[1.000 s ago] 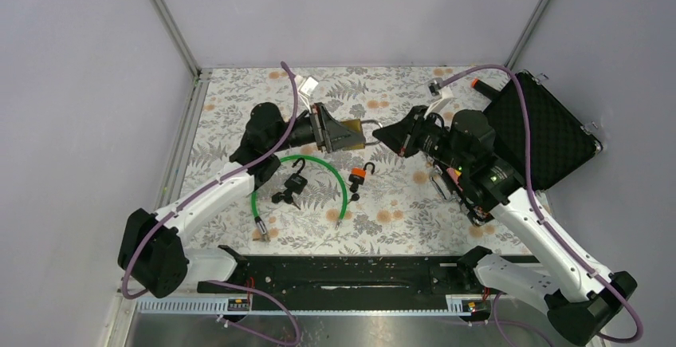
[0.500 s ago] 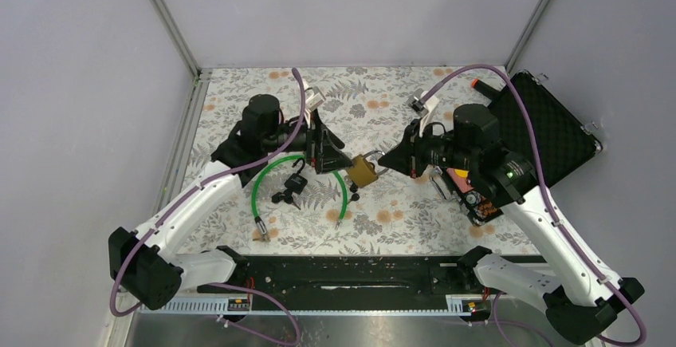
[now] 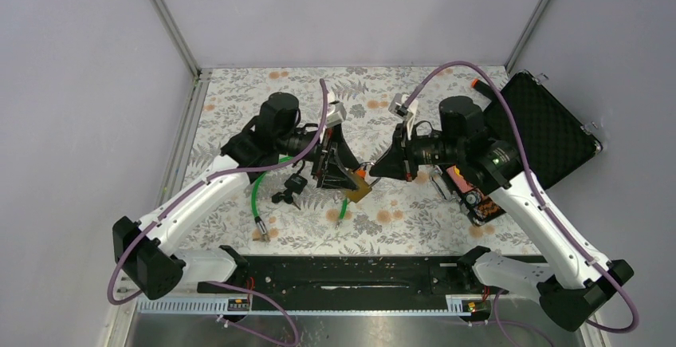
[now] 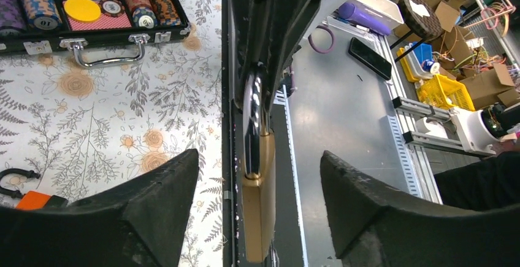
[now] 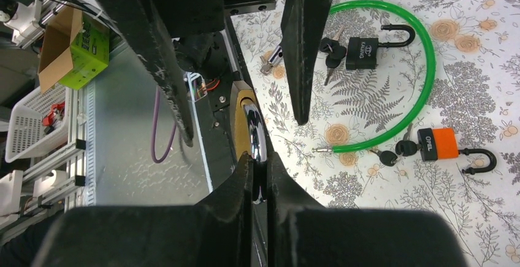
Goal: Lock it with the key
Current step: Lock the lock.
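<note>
Brass padlock (image 3: 356,193), just below the centre of the overhead view, hanging above the floral tablecloth (image 3: 231,100). Its chrome shackle (image 5: 255,133) is pinched between the closed fingers of the right gripper (image 5: 259,170), which comes in from the right of the overhead view. In the left wrist view the padlock hangs edge-on at mid-frame. The left gripper (image 4: 259,156) has its fingers (image 4: 147,208) spread wide to either side, with a clear gap on each side, and grips nothing. Whether a key sits in this padlock cannot be told. On the cloth, in the upper right of the right wrist view, a green cable lock (image 5: 424,64) curves around a black padlock (image 5: 362,52) with keys. An orange padlock (image 5: 436,144) with keys lies just outside the cable's end. An open poker-chip case (image 4: 92,9) lies at the upper left of the left wrist view.
</note>
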Motion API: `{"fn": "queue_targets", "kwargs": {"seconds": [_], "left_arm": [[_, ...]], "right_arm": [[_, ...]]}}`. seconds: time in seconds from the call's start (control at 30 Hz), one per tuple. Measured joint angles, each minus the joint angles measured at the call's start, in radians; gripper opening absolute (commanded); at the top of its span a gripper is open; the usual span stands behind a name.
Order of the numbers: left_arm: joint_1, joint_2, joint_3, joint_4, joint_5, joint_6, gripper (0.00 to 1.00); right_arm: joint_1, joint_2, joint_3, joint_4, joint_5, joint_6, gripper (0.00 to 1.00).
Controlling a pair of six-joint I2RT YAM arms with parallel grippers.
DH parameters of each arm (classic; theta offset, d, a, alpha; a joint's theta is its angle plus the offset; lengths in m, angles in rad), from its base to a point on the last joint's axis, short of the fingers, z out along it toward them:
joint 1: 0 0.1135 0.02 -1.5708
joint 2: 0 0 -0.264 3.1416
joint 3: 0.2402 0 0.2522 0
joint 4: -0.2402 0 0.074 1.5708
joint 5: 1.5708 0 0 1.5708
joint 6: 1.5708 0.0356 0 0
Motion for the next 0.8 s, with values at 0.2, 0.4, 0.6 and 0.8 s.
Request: {"fn": "queue_targets", "kwargs": {"seconds": [0.2,0.4,0.6,0.8], "left_arm": [[-0.002,0.055,0.023,-0.068,0.006,0.023,0.54],[-0.003,0.089,0.049,-0.137,0.024,0.063,0.37],[-0.003,0.110,0.095,-0.198,0.043,0.117,0.00],[0.020,0.116,0.082,-0.118,0.000,0.023,0.00]], "right_arm": [[0.000,0.044,0.018,0.000,-0.039,-0.027,0.00],[0.000,0.087,0.064,-0.014,-0.052,-0.065,0.00],[-0.003,0.119,0.087,-0.018,-0.061,-0.086,0.00],[-0.008,0.130,0.095,0.015,0.011,0.015,0.75]]}}
